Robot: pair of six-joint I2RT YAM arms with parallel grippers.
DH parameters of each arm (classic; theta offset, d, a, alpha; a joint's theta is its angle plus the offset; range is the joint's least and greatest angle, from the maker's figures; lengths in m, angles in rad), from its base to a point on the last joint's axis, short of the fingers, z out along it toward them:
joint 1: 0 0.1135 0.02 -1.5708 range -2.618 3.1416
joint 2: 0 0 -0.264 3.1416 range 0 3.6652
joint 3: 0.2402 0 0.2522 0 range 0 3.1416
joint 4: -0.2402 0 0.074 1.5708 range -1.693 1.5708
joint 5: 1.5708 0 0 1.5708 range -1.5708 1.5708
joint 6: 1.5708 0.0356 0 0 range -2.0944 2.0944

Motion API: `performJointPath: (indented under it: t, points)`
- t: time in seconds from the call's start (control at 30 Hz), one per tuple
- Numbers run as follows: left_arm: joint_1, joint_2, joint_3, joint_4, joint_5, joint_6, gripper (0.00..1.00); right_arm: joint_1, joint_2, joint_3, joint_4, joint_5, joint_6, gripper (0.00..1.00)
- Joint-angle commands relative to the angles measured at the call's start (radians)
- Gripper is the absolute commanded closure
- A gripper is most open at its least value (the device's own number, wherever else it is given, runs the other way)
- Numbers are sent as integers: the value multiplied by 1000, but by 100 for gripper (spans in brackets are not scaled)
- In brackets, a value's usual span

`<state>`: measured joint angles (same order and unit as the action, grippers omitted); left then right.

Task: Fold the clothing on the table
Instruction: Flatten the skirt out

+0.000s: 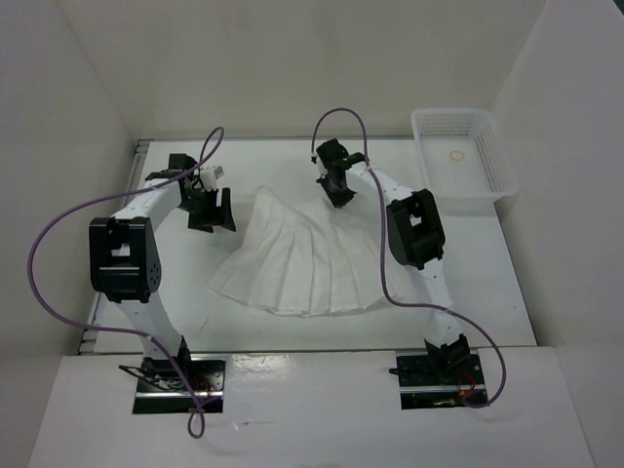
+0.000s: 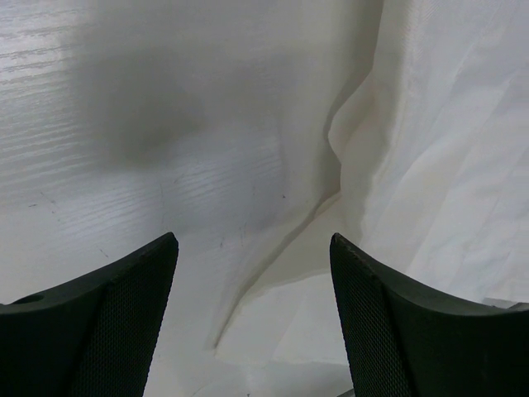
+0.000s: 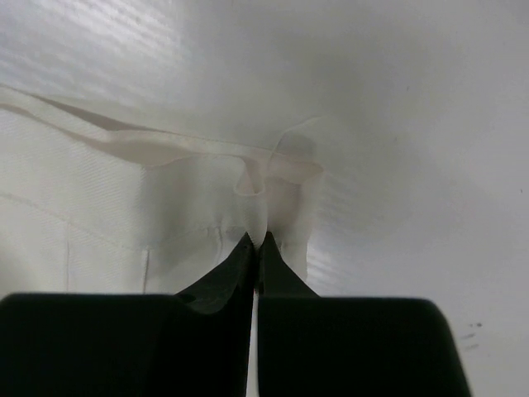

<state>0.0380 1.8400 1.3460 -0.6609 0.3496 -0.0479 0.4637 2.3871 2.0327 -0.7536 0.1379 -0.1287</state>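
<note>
The clothing [image 1: 297,258], a white pleated skirt, lies spread on the table [image 1: 487,283], waistband toward the back. My right gripper [image 1: 336,198] is at the waistband's right end, shut on a pinched-up fold of the clothing [image 3: 266,186]; in the right wrist view its tips [image 3: 257,240] meet on the fabric. My left gripper [image 1: 212,216] hovers just left of the skirt's upper left edge, open. In the left wrist view its fingers [image 2: 388,306] stand wide apart over bare table and the skirt's edge [image 2: 430,165], holding nothing.
A white perforated basket [image 1: 460,161] stands at the back right corner of the table. White walls enclose the table on three sides. Purple cables loop from both arms.
</note>
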Motion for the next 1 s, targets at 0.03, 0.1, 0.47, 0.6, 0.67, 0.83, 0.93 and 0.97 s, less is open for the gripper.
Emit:
performJointPath:
  t: [0.03, 0.1, 0.47, 0.6, 0.67, 0.83, 0.93, 0.97]
  points:
    - [17, -51, -4, 29, 121, 26, 19, 68, -187, -124, 82, 101, -37, 100]
    - [17, -39, 11, 56, 176, 17, 18, 90, -273, -181, 114, 143, -61, 100]
    - [-22, 103, 245, 118, 424, -27, 1, 188, -471, -272, 169, 190, -61, 100]
    - [-23, 131, 254, 161, 414, -72, 1, 220, -521, -285, 151, 181, -71, 100]
    - [-23, 157, 254, 172, 394, -81, 1, 233, -548, -305, 160, 181, -71, 100]
    - [-43, 258, 281, 204, 295, -121, 1, 253, -580, -327, 160, 190, -81, 100]
    - [-70, 324, 323, 193, 210, -130, 1, 253, -598, -336, 169, 181, -81, 100]
    - [-84, 340, 358, 193, 194, -130, 1, 253, -598, -347, 169, 172, -81, 100]
